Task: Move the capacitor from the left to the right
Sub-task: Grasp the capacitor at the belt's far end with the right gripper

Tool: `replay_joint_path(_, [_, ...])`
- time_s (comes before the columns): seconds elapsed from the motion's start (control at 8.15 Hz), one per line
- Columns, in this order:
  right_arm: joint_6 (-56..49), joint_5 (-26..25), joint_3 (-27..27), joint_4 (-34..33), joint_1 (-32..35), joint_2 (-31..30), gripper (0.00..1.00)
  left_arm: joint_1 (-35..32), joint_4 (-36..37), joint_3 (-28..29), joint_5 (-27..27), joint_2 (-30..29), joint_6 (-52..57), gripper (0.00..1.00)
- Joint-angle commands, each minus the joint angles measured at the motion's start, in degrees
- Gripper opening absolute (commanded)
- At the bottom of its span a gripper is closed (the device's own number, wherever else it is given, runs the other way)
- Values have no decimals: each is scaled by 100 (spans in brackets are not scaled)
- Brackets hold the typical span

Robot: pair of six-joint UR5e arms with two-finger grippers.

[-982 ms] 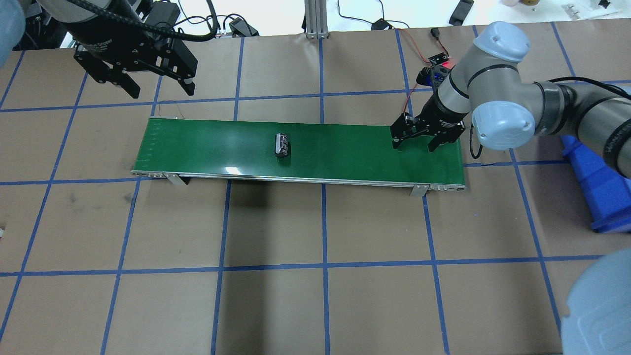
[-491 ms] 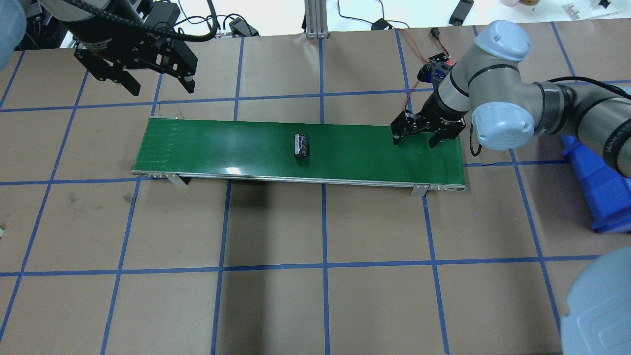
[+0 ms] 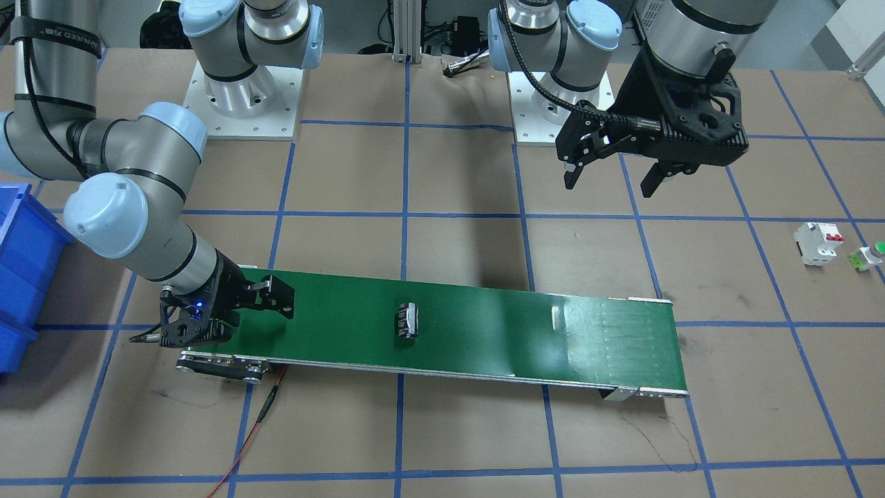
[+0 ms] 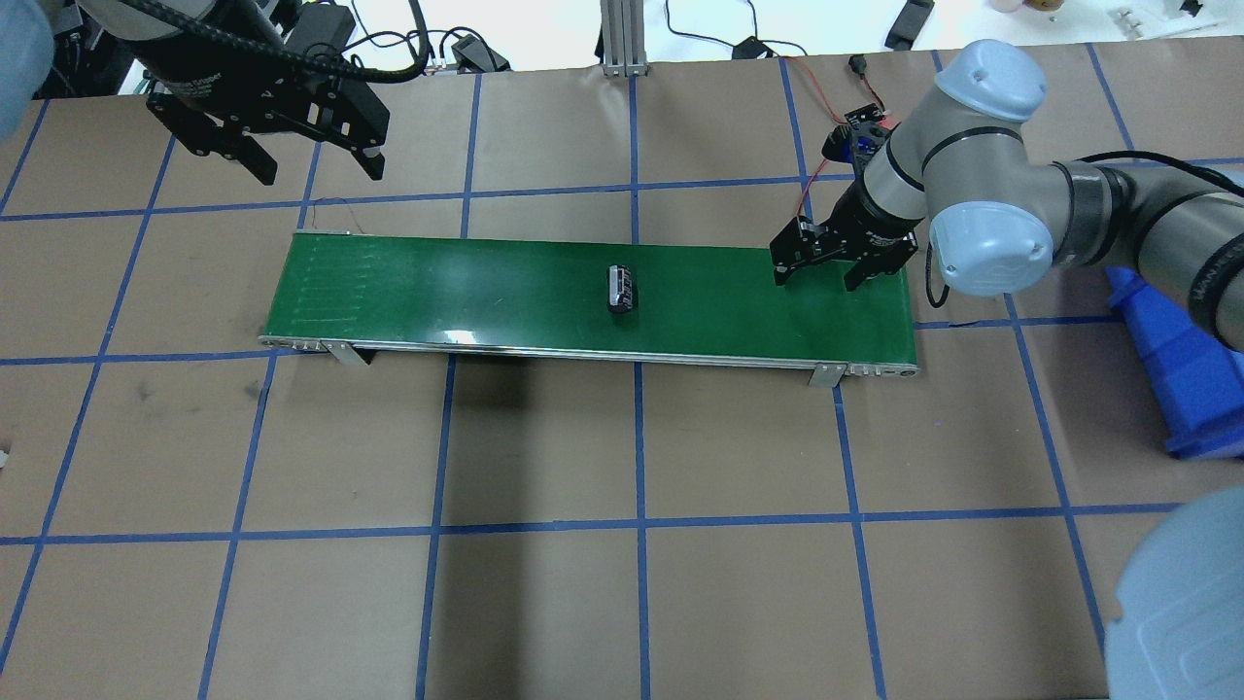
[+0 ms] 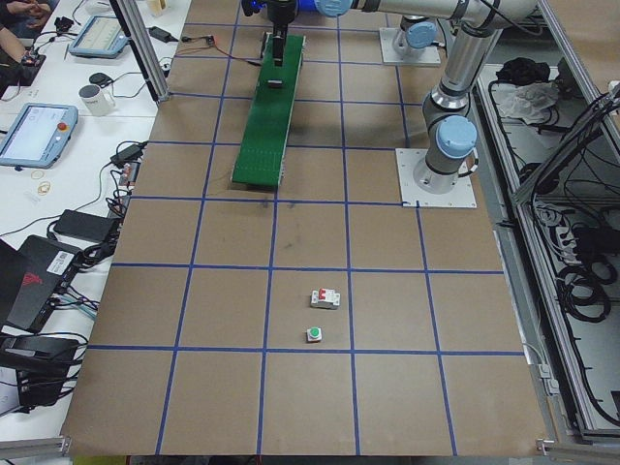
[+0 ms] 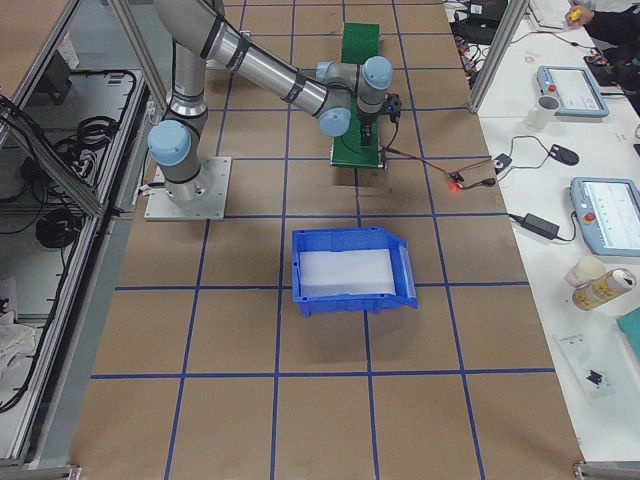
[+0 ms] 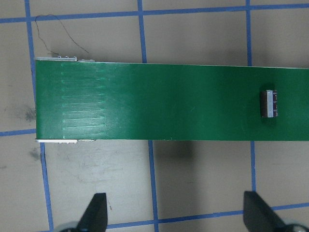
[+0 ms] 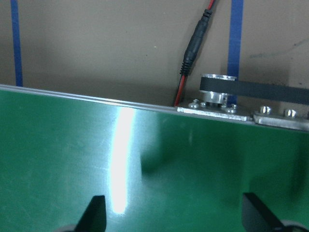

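Observation:
The capacitor (image 4: 621, 289), a small black cylinder with silvery stripes, lies on its side near the middle of the green conveyor belt (image 4: 437, 292). It also shows in the front view (image 3: 407, 319) and the left wrist view (image 7: 270, 103). My left gripper (image 4: 313, 167) is open and empty, raised behind the belt's left end; in the front view it is at the upper right (image 3: 615, 178). My right gripper (image 4: 818, 277) is open and empty, low over the belt's right end, well right of the capacitor. The right wrist view shows bare belt (image 8: 145, 179).
A blue bin (image 6: 350, 271) stands on the table off the belt's right end. A white circuit breaker (image 3: 817, 242) and a green-capped push button (image 3: 869, 255) lie on the table on my left side. A red-black cable (image 8: 193, 53) runs by the belt's motor end.
The capacitor has travelled along the belt toward my right gripper. Both grippers stay open and nearly in place.

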Motion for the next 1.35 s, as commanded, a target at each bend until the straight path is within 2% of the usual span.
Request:
replay_joint_path(0.0, [66,18,9,-11,1,0,100,0,5,-10,-12,-9,-11,100])
replay_joint_path(0.98, [497,62,17,-90,80,-18,100,0,14,-10,-12,-70,-11,100])
replay_joint_path(1.23, [671,202,26,-90,185,-9,100,0,14,-18,-12,-70,-3,100])
